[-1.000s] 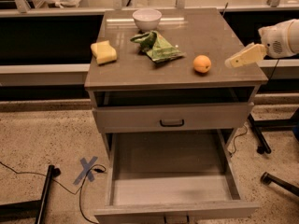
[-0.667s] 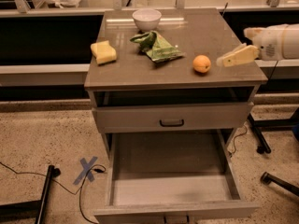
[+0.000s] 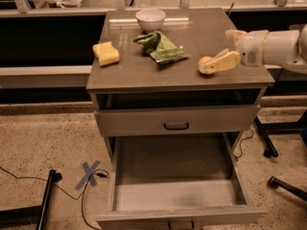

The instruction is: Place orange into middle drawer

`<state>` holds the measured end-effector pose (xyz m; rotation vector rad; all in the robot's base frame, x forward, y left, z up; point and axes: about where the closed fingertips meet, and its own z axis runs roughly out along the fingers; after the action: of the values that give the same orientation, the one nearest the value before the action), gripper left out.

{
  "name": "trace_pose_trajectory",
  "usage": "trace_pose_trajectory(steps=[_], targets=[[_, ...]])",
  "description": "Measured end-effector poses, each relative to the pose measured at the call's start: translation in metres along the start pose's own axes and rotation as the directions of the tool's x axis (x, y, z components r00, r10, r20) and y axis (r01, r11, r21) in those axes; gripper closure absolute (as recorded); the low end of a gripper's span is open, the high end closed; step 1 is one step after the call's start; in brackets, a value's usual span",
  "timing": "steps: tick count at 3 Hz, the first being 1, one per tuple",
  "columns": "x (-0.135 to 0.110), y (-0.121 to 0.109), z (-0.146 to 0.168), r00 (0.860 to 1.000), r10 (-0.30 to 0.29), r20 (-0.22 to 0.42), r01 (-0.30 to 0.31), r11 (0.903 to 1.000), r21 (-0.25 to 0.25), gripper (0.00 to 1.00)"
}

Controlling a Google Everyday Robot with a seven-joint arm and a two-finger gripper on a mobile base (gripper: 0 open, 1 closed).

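The orange (image 3: 204, 62) lies on the cabinet top (image 3: 144, 73) near its right front edge. My gripper (image 3: 216, 51) reaches in from the right at cabinet-top height, open. Its near cream finger (image 3: 223, 63) lies against the orange's front right side and hides part of it; the far finger (image 3: 233, 33) stands apart behind. The orange is not held. The middle drawer (image 3: 172, 169) is pulled wide open below, a deep grey tray with nothing in it.
A yellow sponge (image 3: 106, 53) lies at the top's left, a white bowl (image 3: 150, 18) at the back, a green crumpled bag (image 3: 160, 47) in the middle. A grey drawer front with a dark loop handle (image 3: 176, 126) sits above the open drawer. Cables and chair legs lie on the floor.
My gripper has moved left across the cabinet top, from well right of the orange to right at it. The orange has not moved.
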<state>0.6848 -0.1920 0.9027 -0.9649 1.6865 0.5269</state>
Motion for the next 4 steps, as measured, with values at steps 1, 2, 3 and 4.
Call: trace_pose_trajectory(steps=[1,2,3,4], targets=[[0.017,0.006,0.028,0.999,-0.005,-0.047,0.005,1.0000,0.005,0.00],[0.029,0.013,0.047,0.996,-0.003,-0.095,0.002,1.0000,-0.008,0.00],[0.038,0.016,0.057,0.992,0.006,-0.124,-0.009,0.9997,-0.023,0.18],[0.047,0.015,0.063,0.991,0.026,-0.132,-0.031,0.9986,-0.041,0.41]])
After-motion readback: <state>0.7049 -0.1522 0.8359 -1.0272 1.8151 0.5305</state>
